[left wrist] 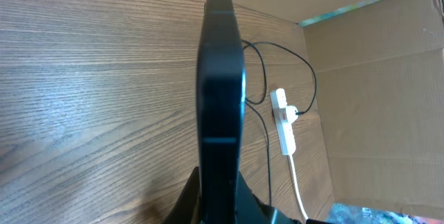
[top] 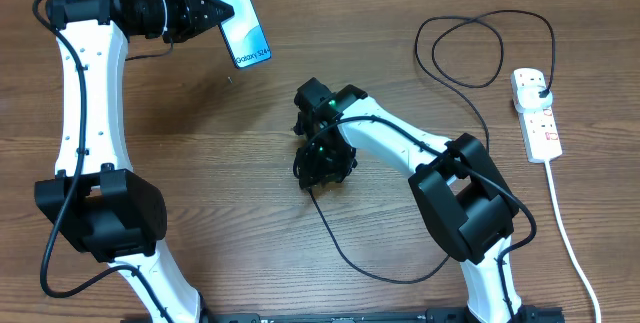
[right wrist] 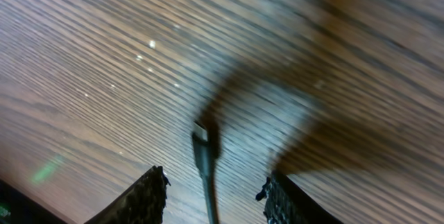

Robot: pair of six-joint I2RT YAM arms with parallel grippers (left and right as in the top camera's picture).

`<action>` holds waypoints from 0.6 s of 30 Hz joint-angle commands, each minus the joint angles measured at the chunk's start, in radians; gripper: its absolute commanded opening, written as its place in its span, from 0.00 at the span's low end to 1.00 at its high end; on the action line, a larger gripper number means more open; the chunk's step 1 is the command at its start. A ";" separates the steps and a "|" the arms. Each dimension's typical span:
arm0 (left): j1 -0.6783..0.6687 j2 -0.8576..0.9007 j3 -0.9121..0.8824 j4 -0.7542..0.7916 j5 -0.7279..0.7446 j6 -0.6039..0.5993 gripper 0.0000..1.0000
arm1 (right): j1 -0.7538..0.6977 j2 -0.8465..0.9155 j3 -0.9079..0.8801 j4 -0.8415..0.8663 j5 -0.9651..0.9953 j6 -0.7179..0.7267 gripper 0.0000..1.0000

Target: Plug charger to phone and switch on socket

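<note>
My left gripper (top: 205, 11) is shut on the phone (top: 238, 18) and holds it above the table at the top left, screen up. In the left wrist view the phone (left wrist: 220, 92) shows edge-on between the fingers (left wrist: 222, 207). My right gripper (top: 322, 168) is at the table's middle, pointing down over the charger cable (top: 340, 233). In the right wrist view its fingers (right wrist: 211, 182) are spread apart, with the cable's connector tip (right wrist: 201, 134) lying on the wood between them, untouched. The charger's white plug (top: 541, 91) sits in the white socket (top: 537, 113) at the right.
The black cable loops on the table behind the socket (left wrist: 283, 120) and runs in a long curve past the right arm's base. The socket's thick white cord (top: 570, 243) trails to the front right. Cardboard walls (left wrist: 374, 78) stand beyond the table.
</note>
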 commanded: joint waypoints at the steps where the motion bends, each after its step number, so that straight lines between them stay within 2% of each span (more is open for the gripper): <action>1: 0.004 -0.002 0.012 0.001 0.024 -0.005 0.04 | 0.003 -0.001 -0.024 0.038 0.021 0.043 0.43; 4: 0.004 -0.002 0.012 0.001 0.024 -0.005 0.04 | 0.001 -0.001 -0.026 0.073 0.017 0.045 0.30; 6: 0.004 -0.002 0.012 0.001 0.024 -0.005 0.04 | 0.003 -0.001 -0.029 0.076 0.017 0.045 0.30; 13: 0.004 -0.002 0.012 0.002 0.024 -0.005 0.04 | 0.003 -0.001 -0.086 0.109 0.016 0.045 0.18; 18: 0.004 -0.002 0.012 0.001 0.024 -0.005 0.04 | 0.033 -0.001 -0.093 0.112 0.017 0.051 0.18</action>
